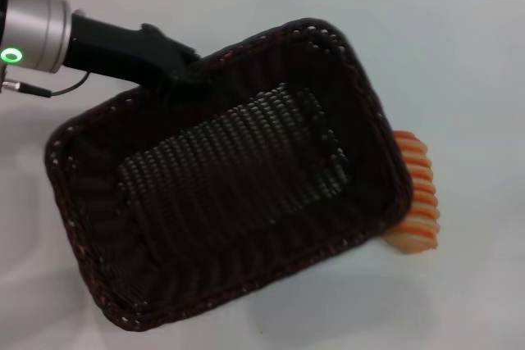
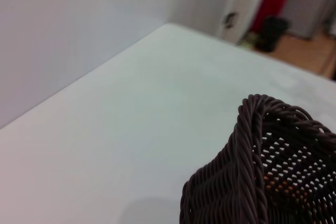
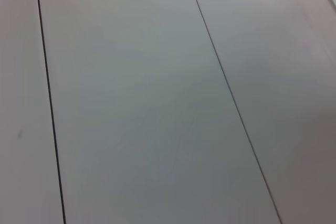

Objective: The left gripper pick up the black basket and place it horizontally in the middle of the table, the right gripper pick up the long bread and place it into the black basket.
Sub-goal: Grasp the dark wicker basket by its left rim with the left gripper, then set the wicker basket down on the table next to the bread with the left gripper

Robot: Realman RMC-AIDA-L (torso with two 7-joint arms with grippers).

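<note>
Left pincer [image 1: 182,71] clamped on the far rim of the black basket [image 1: 230,178], holding it at a slant over the white counter [image 1: 459,63].

Basket's empty inside, and its near-left corner looks closest to the camera. Long bread [image 1: 415,202] pokes out from behind the basket's right side, stripes showing, sitting on the counter. Left wrist view catches a braided basket corner [image 2: 252,171]. Right pincer isn't in view, so can't tell its state; its wrist camera only shows pale panels with dark seams.

left gripper [image 1: 176,67] gripping black basket [image 1: 225,174] rim, long bread [image 1: 415,198] beside
</note>
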